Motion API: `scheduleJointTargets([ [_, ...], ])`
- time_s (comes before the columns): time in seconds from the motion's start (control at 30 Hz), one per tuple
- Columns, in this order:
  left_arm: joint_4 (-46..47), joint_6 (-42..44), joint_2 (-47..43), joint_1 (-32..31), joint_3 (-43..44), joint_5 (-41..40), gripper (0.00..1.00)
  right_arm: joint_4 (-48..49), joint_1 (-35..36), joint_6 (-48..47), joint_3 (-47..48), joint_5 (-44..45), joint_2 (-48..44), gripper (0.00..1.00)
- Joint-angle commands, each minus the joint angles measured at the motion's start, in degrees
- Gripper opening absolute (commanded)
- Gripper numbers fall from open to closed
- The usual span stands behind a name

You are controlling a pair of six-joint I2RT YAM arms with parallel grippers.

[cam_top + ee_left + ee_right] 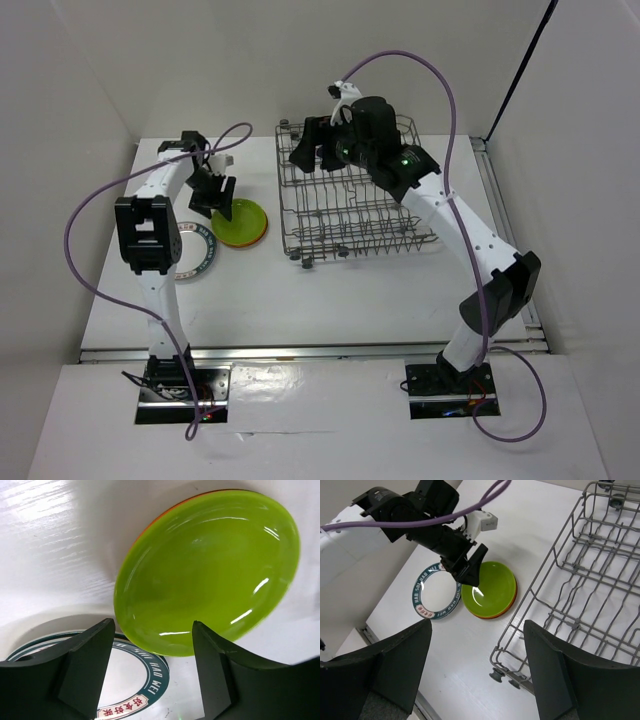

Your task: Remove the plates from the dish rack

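A lime green plate (210,570) lies on the table, stacked on an orange plate (162,515) of which only the rim shows. My left gripper (152,630) hovers open just above the green plate's near edge, holding nothing; from the top view it (218,205) sits over the plate's (240,222) left side. A white plate with a dark lettered ring (135,680) lies flat beside the stack. The grey wire dish rack (350,215) stands to the right. My right gripper (318,160) is open above the rack's far left corner, and its arm hides that part.
In the right wrist view the rack's corner wheels (501,675) stand near the table's bare white middle. White walls close in the table on the left, back and right. The left arm's purple cable (100,200) loops out over the left side.
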Motion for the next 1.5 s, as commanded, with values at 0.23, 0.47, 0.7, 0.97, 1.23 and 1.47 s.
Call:
scheduleJointTargets([
  [0.23,2.2,-0.3,-9.2,-2.5,1.4,-9.9,0.8,-1.1,0.0,1.0,-3.3,4.7,-8.6,0.81],
  [0.47,8.1,-9.2,-25.0,1.2,-6.1,-16.2,0.84,-13.5,0.0,3.0,-9.9,11.7,-19.3,0.92],
  [0.7,14.3,-6.9,-47.6,7.9,-25.1,-38.4,1.0,-27.6,0.0,23.2,-24.1,28.4,-35.3,1.0],
  [0.97,8.4,-0.8,-61.9,16.4,-37.1,-36.6,1.0,-48.3,0.0,44.5,-25.7,36.8,-44.3,1.0],
  [1.23,2.3,9.3,-73.5,20.6,-45.8,-34.8,1.0,-48.1,-0.7,44.8,-29.7,26.3,-53.9,1.0],
  [1.47,0.3,10.4,-80.9,21.1,-46.5,-30.0,1.0,-48.6,-0.7,40.4,-26.4,23.5,-54.9,1.0],
])
